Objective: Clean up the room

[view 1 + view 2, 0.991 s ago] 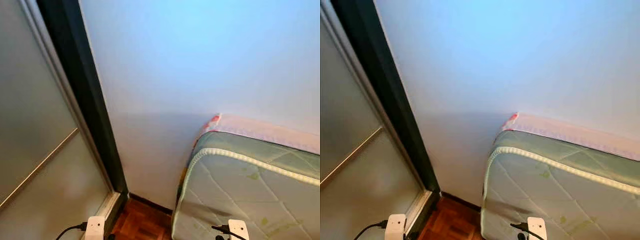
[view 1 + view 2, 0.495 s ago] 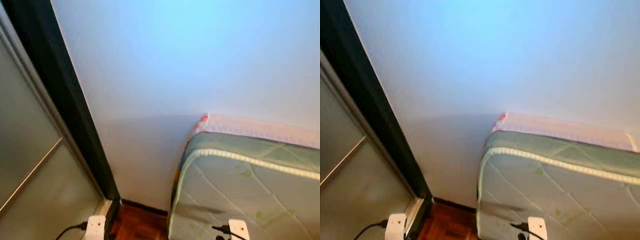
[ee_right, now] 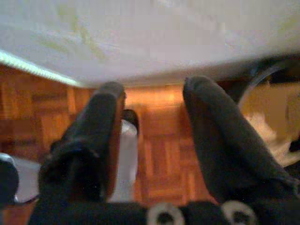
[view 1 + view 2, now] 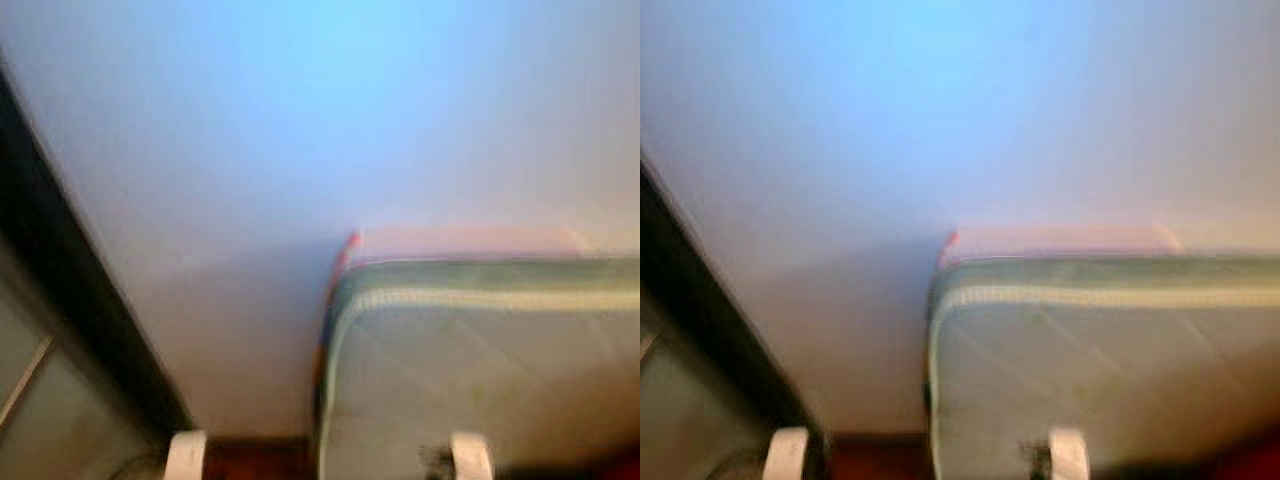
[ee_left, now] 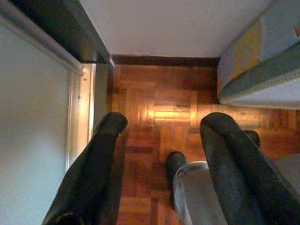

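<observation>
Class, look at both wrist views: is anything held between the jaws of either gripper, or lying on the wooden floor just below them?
Nothing is held: the left gripper and right gripper both hang open over bare parquet floor. Beside them stand the mattress and the wall; the robot's own foot shows below.

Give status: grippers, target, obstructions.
Left gripper open, empty, over parquet floor. Right gripper open, empty, beside mattress. Cardboard and paper in sight at right edge of right wrist view. Head view blurred; wall and upright mattress close ahead.
</observation>
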